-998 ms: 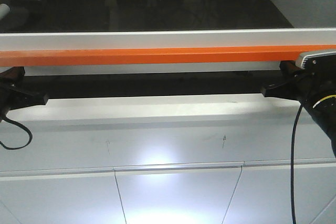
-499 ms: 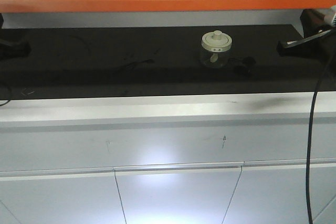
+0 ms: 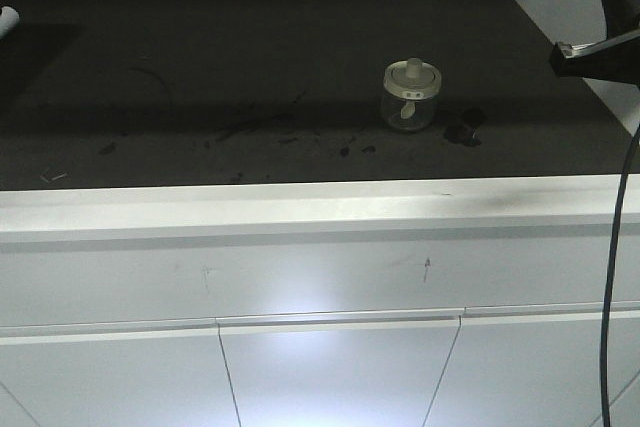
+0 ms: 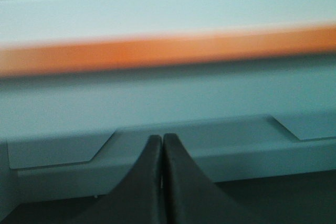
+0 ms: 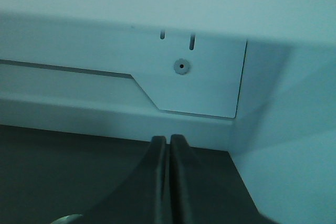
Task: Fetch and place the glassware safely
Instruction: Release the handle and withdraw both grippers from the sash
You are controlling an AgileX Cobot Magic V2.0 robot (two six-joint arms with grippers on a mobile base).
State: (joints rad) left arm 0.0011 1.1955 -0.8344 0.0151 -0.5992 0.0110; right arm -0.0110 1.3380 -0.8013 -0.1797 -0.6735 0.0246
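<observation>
One white cabinet (image 3: pixel 330 267) fills the lower half of the front view, its panels seamed below a pale ledge. On top lies a wide black countertop (image 3: pixel 200 57), scuffed and smudged toward the middle. Right gripper (image 5: pixel 169 141): in its wrist view the two dark fingers press tip against tip with nothing between them, facing a white back panel (image 5: pixel 199 82) with a small round hole. In the front view it hangs at the far right edge, near a black cable (image 3: pixel 612 287). Left gripper (image 4: pixel 160 140): fingers likewise closed flat on each other, empty, before a blurred orange band (image 4: pixel 168 51). Glass jar (image 3: pixel 411 95): upright on the countertop, right of centre, cream knobbed lid on, well apart from the right gripper. Just to its right are flat dark smudges on the countertop.
</observation>
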